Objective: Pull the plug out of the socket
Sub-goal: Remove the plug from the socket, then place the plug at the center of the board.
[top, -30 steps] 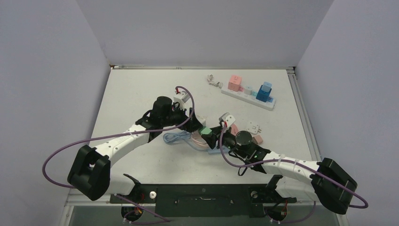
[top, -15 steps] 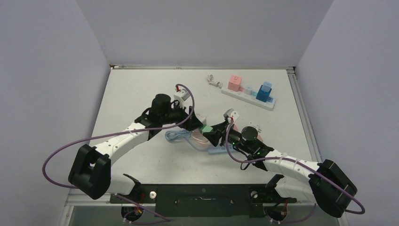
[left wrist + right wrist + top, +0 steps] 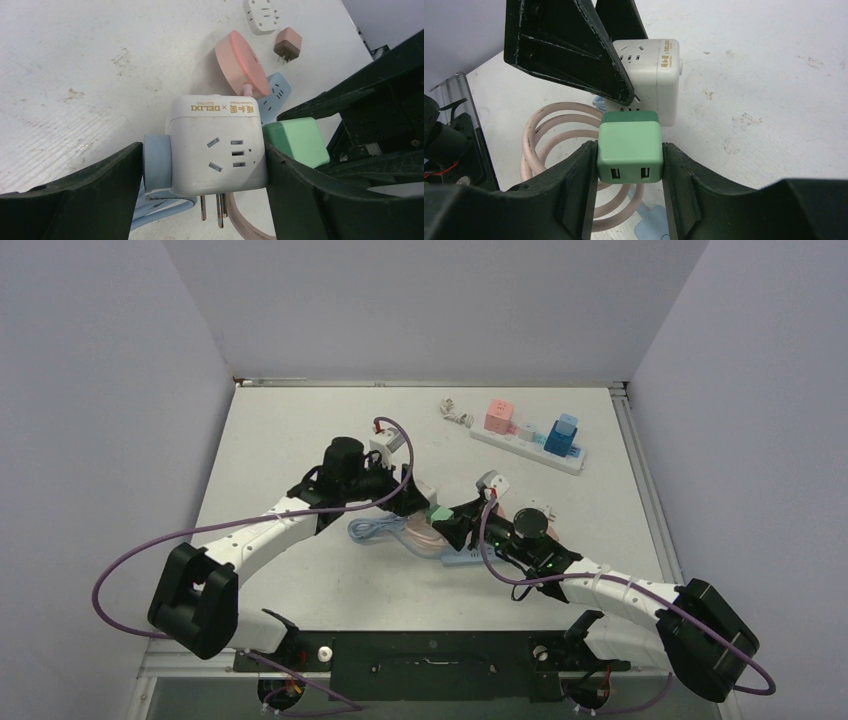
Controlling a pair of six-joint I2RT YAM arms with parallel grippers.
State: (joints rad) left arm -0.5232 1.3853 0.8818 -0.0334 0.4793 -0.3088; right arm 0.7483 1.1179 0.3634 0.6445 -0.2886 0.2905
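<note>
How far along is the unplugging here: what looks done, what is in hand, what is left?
Done: both grasps are made. The left fingers clamp the white cube socket and the right fingers clamp the green plug. In hand: the pull itself; the plug sits right against the cube's side, and whether its pins have started out is unclear. Left: drawing the plug fully clear of the socket.

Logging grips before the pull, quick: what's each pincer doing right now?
Left pincer: closed on the white socket cube.
Right pincer: closed on the green plug.
</note>
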